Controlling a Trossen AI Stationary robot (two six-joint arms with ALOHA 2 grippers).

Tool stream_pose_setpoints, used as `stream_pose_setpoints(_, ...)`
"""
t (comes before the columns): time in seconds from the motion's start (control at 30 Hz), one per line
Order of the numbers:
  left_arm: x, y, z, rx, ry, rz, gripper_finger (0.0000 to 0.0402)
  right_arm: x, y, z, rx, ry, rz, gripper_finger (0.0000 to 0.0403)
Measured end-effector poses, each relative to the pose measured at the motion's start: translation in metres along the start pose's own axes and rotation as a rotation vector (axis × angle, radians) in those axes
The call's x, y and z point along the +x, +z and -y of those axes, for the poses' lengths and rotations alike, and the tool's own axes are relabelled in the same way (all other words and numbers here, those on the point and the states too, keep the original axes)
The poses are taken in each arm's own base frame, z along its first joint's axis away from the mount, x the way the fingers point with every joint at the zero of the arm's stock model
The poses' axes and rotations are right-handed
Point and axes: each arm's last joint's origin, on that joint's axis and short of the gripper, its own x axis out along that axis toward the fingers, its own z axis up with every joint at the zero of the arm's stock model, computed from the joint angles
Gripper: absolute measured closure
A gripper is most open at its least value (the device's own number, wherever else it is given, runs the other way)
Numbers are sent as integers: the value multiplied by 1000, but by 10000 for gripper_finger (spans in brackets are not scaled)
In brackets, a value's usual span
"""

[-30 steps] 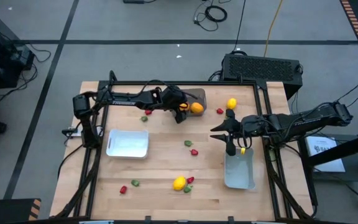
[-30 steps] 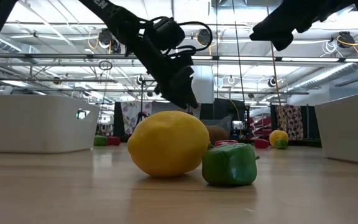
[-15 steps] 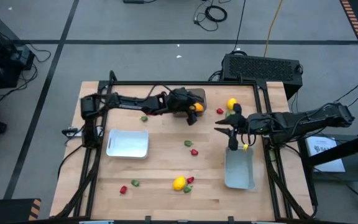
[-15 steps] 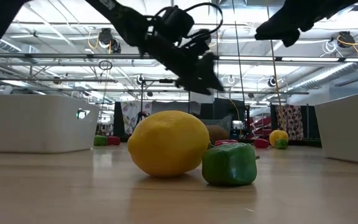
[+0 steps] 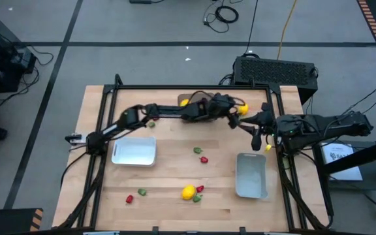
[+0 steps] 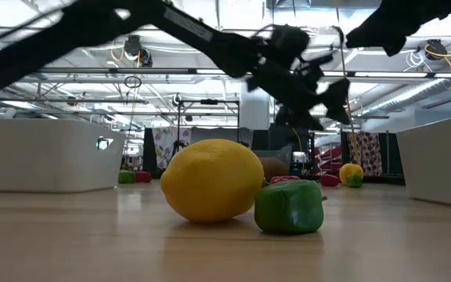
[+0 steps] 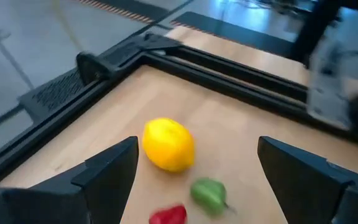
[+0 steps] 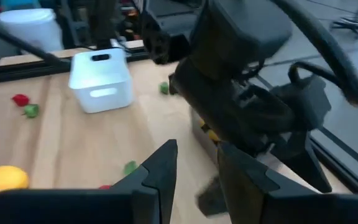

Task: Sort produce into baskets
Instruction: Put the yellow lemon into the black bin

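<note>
My left arm reaches along the table's far side. Its gripper (image 5: 234, 113) (image 7: 194, 168) hangs open well above a yellow lemon (image 5: 243, 109) (image 7: 168, 144), a green piece (image 7: 208, 193) and a red piece (image 7: 168, 214), touching none. A yellow fruit (image 5: 185, 102) shows at the left end of the dark grey basket (image 5: 207, 98), which the arm mostly hides. My right gripper (image 5: 253, 132) (image 8: 197, 168) hovers near the right edge, its fingers a little apart and empty. A white basket and a light grey one rest on the wood.
Another lemon (image 5: 188, 192) (image 6: 212, 180) lies near the front edge with a green piece (image 6: 289, 206) and a red one beside it. More red and green pieces lie at mid-table (image 5: 201, 155) and front left (image 5: 135, 195). A black frame (image 5: 188, 89) rims the table.
My left gripper has swept toward the table's right edge along the far side, from the dark basket to the far lemon, staying open. The orange fruit that showed at its fingers is now hidden under the arm. My right gripper has drawn back toward the far right.
</note>
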Motion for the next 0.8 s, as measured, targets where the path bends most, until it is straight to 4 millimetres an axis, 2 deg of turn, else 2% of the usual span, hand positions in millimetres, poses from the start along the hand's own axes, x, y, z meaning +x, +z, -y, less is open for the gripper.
stream_pose_setpoints(0.2, 30, -4, 0, -84, 42, 44, 66, -9, -3, 8, 28, -74, 5, 296)
stream_pose_setpoints(0.33, 35, -12, 3, -96, 125, 82, 72, -13, -1, 10, 27, -72, 30, 296)
stream_pose_setpoints(0.5, 36, -19, 10, -18, 106, 43, 88, -16, 0, 13, 27, -159, 58, 296)
stream_pose_setpoints(0.57, 29, -17, 14, 66, 97, -11, 90, -16, -3, 16, 79, -230, 51, 296)
stream_pose_setpoints(0.63, 16, -6, 19, 178, 99, -64, 91, -16, -7, 19, 151, -315, 44, 296)
stream_pose_setpoints(0.8, -41, 39, 18, 420, 212, -229, 91, -18, -14, 26, 256, -471, 60, 296)
